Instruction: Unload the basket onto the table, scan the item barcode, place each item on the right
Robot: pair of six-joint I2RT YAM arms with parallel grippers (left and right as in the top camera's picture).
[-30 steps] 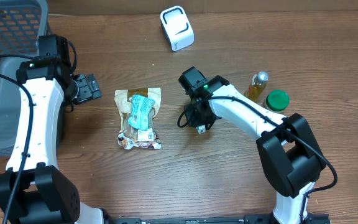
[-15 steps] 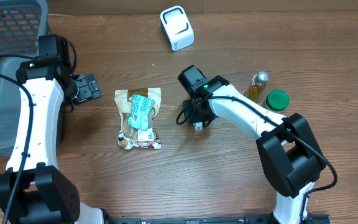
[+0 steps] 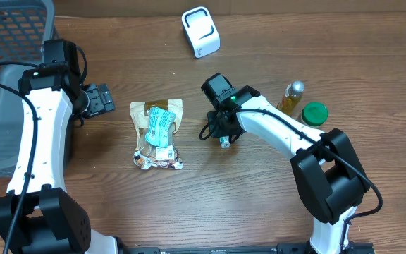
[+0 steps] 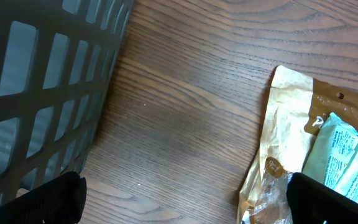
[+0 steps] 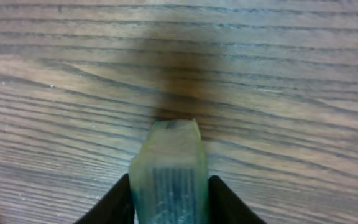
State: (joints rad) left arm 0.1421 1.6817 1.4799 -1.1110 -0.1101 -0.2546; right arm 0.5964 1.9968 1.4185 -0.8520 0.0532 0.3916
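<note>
nearest the robot's bases, bare wooden tabletop point(image 3: 259, 204). next out, left of centre, a snack pouch point(image 3: 158, 134) lies flat with a pale blue packet on top of it; nothing grips it. just right of the pouch, apart from it, the right end effector point(image 3: 223, 135) points down at the wood. the wrist view shows its fingers pressed against both sides of a small pale green block point(image 5: 169, 168) with a ridged or striped face, so it is pinching that item; whether the block's far end touches the wood cannot be told. further out on the left, the left end effector point(image 3: 99, 99) sits well above the tabletop between the pouch and a dark grey plastic basket point(image 3: 13, 42), fingers spread wide with nothing between them. at like depth on the right, a small bottle point(image 3: 292, 97) of yellowish liquid stands just beside a green round lid point(image 3: 314, 113). farthest out, a white scanner point(image 3: 201, 32) stands well apart from the held block.
</note>
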